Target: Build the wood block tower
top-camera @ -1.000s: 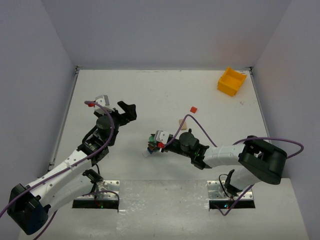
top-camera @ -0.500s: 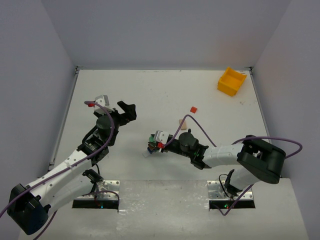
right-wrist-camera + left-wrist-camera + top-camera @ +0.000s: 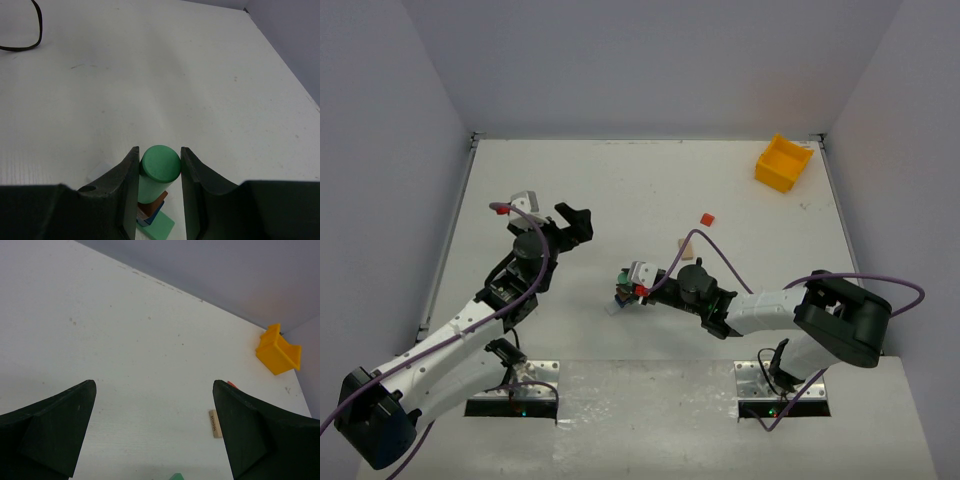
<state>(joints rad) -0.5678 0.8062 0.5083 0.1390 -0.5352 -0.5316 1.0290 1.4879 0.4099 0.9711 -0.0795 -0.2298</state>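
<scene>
The wood block tower (image 3: 621,293) stands at the table's middle. In the right wrist view it is a flat green block (image 3: 162,227) at the bottom, then a blue block (image 3: 151,218), a brown block (image 3: 152,204) and an upright green cylinder (image 3: 160,163) on top. My right gripper (image 3: 159,151) is shut on that cylinder, one finger on each side; from above the gripper (image 3: 626,285) covers most of the stack. My left gripper (image 3: 575,224) hangs open to the left, well apart from the tower, with nothing between its fingers (image 3: 75,410).
A tan block (image 3: 685,248) (image 3: 215,423) lies right of the tower and a small red block (image 3: 707,217) farther back. A yellow bin (image 3: 783,162) (image 3: 278,350) sits in the far right corner. A flat white piece (image 3: 102,171) lies beside the tower's base.
</scene>
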